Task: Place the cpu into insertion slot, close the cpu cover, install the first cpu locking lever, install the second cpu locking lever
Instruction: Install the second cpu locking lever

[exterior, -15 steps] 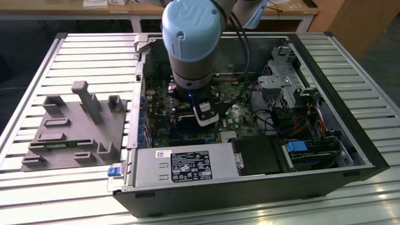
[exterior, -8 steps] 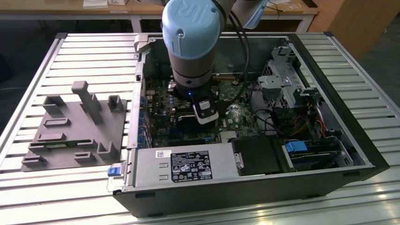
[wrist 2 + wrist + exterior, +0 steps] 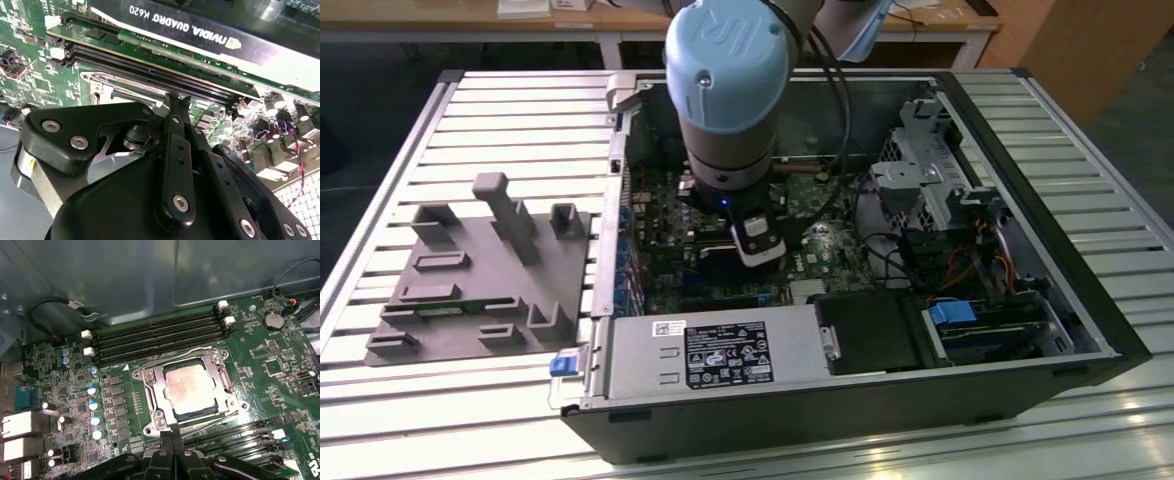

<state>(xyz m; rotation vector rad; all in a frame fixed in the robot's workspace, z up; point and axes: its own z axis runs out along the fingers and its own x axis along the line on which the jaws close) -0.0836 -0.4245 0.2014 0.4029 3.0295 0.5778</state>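
Note:
In the first wrist view the cpu (image 3: 192, 387), a dull silver square chip, lies flat in the insertion slot (image 3: 174, 414), whose dark frame shows as a thin rim around it. The cpu cover (image 3: 151, 390), a silver frame plate, lies down around the chip. One thin wire lever (image 3: 185, 354) runs along the cover's far edge and another (image 3: 212, 416) along its near edge. I cannot tell whether either is hooked. My gripper (image 3: 172, 439) hangs just off the near edge, its black fingers (image 3: 172, 107) pressed together with nothing between them. In the exterior view the gripper (image 3: 754, 250) reaches down into the open case.
Long black memory slots (image 3: 160, 335) flank the socket on both sides. A graphics card (image 3: 200, 30) stands close beside the gripper. The case holds a power supply (image 3: 720, 355) and drive cage (image 3: 927, 190). A grey fixture plate (image 3: 480, 265) lies at the exterior view's left.

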